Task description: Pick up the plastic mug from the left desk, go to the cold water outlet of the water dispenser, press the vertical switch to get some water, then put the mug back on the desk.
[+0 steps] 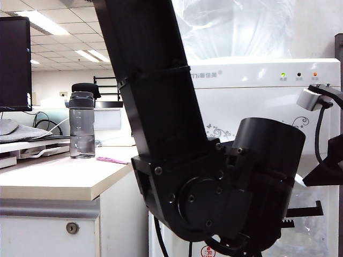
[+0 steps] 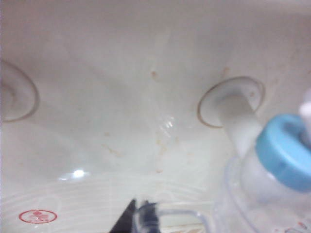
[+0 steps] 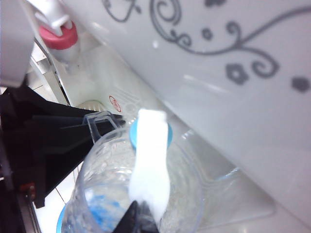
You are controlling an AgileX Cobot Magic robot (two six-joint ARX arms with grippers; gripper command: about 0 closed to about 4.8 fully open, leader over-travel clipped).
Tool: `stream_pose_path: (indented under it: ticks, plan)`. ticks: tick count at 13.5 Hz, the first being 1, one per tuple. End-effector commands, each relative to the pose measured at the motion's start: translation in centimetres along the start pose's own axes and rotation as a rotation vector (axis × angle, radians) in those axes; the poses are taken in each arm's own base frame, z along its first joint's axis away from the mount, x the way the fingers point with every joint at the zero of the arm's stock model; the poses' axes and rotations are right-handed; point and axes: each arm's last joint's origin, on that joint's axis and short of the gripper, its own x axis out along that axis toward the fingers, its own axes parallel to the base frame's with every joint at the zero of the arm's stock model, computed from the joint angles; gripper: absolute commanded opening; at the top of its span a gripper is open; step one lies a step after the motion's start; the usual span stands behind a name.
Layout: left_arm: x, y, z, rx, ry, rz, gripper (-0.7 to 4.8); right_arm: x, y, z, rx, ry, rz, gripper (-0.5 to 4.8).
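Clear faceted plastic mug held by its thin handle in clamped left tool, positioned under blue-collared white cold tap to catch water. Right tool tip seen at long white lever, presumably for pressing; it is fully shut.

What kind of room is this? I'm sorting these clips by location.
Most likely an open-plan office: a tiled ceiling with strip lights, a desk bearing a monitor and a grey bottle, and a white water dispenser beside it.
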Motion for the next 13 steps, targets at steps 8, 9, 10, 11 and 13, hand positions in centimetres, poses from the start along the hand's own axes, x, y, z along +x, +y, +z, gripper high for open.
stream_pose_path:
  ticks: [8,9,10,11,13]
  plan:
    - [-0.1,-0.3,0.5,-0.026,-0.024,-0.013,-0.06,-3.7,0.3,3.5,-0.039,-0.166,-0.119,-0.01]
    - [-0.1,-0.3,0.5,-0.026,-0.024,-0.013,-0.06,-4.0,0.4,3.7,-0.043,-0.175,-0.123,-0.01]
    - [-0.1,-0.3,0.5,-0.026,-0.024,-0.013,-0.06,-4.3,0.4,3.9,-0.045,-0.179,-0.125,-0.01]
    - [-0.1,-0.3,0.5,-0.026,-0.025,-0.012,-0.06,-4.5,0.4,4.1,-0.047,-0.183,-0.127,-0.01]
    - [-0.1,-0.3,0.5,-0.026,-0.025,-0.011,-0.06,-4.8,0.4,4.5,-0.054,-0.200,-0.132,-0.01]
